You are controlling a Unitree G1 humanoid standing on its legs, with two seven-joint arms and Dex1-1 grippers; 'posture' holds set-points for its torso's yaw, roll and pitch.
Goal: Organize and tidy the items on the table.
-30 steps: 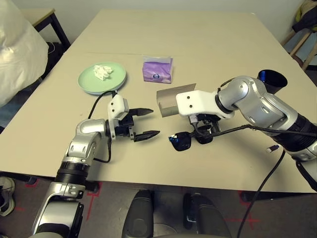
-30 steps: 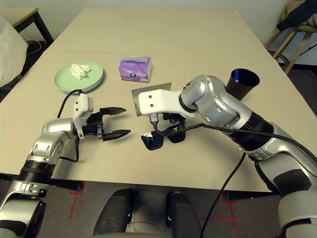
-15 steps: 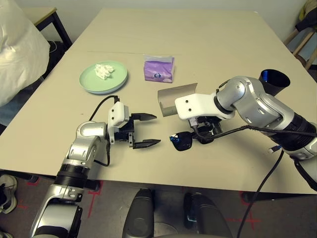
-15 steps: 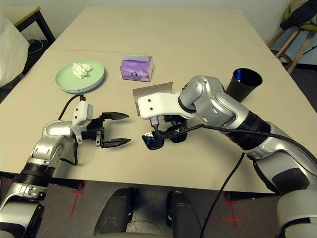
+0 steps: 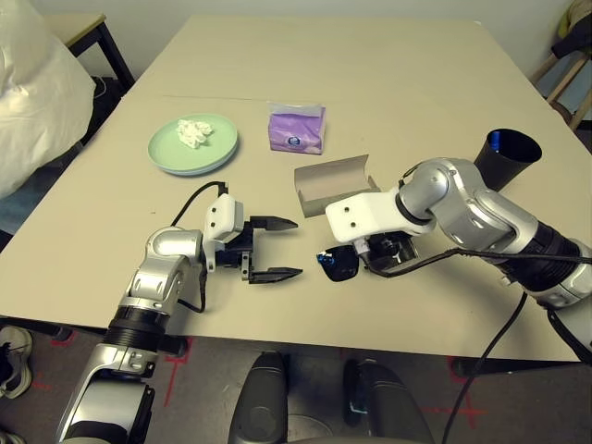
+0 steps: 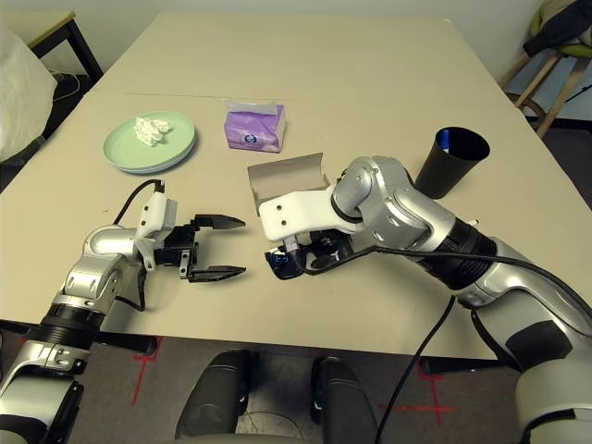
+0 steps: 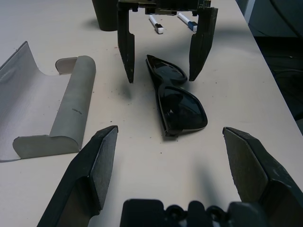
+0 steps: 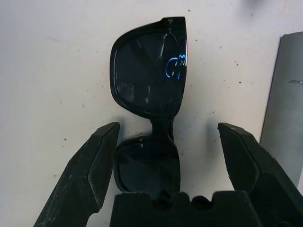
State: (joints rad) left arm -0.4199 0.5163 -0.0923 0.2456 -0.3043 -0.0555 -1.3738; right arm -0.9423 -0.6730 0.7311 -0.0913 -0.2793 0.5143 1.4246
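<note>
My left gripper (image 5: 285, 248) hovers wide open, empty, beside the sunglasses (image 7: 176, 100) lying on the table (image 5: 388, 83). My right gripper (image 7: 162, 56) straddles them, fingers spread, nothing held; I should lower squarely over the bridge, then close gently toward the open case (image 5: 335, 179).

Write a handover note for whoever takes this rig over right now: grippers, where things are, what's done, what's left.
Right gripper: open, pointing down, fingers straddling the black sunglasses flat on the table; nothing gripped yet.
Left gripper: open, empty, low over the table, aimed at the sunglasses.
Grey glasses case: open, just beyond the sunglasses.
Crumpled tissue lies on the pale-green plate; purple tissue pack beside it; black cup at the right; white pens near the cup.
Done: case opened. Left: grip the sunglasses, case them, tidy the rest.
</note>
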